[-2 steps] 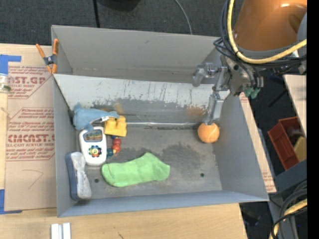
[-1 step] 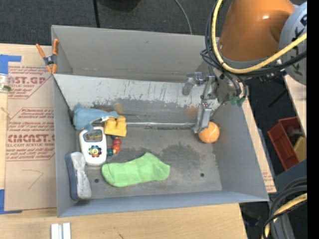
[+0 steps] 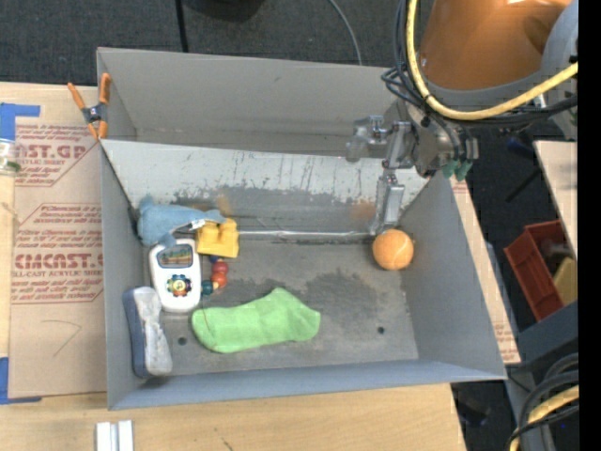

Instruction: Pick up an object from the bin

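Presently the gripper hangs low in the right part of the bin, close to the far wall. Its tip is just beside the far edge of an orange ball. The ball rests on bare floor at the right, well apart from everything else. Whether the jaws are spread or pressed together cannot be told from this angle, and nothing is seen held between them.

Other contents lie to the left: a green sock toward the near side, and a white toy phone, a yellow block and a blue cloth bunched by the left wall.

Assessment: the ball is the likely target, judged by nearness alone.

Recommendations:
- Shift the gripper toward the near side until it is centred over the ball, as an off-centre pinch would probably squirt a round thing away.
- Confirm the jaws stand wider than the ball before descending.
- Close across the ball's widest part, not above it.
- Mind the far wall, which leaves little room on that side.
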`<state>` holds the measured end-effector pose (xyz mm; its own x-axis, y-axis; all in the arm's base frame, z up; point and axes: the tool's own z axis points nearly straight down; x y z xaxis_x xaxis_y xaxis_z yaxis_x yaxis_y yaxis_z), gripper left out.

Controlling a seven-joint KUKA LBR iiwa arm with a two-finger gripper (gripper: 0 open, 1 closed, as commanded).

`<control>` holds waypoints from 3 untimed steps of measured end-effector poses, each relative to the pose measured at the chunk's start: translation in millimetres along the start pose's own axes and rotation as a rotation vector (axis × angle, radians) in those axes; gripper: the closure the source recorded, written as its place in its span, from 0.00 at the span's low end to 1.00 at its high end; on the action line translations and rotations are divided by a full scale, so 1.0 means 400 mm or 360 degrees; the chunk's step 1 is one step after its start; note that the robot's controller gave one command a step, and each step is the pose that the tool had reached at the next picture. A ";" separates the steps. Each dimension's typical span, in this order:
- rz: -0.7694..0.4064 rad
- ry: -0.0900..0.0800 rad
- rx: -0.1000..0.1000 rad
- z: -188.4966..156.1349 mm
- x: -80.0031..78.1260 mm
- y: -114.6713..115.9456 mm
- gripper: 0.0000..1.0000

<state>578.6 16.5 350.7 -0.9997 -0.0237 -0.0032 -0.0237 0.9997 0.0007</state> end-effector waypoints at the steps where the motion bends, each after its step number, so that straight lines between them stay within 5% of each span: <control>1: 0.0047 -0.0028 0.0001 0.028 0.052 0.038 0.00; 2: 0.0004 -0.0011 0.0000 0.197 0.030 0.174 0.00; 3: -0.0037 -0.0029 -0.0001 0.268 0.065 0.219 0.00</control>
<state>550.9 103.7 243.5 -0.9987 -0.0468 -0.0211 -0.0468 0.9989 0.0008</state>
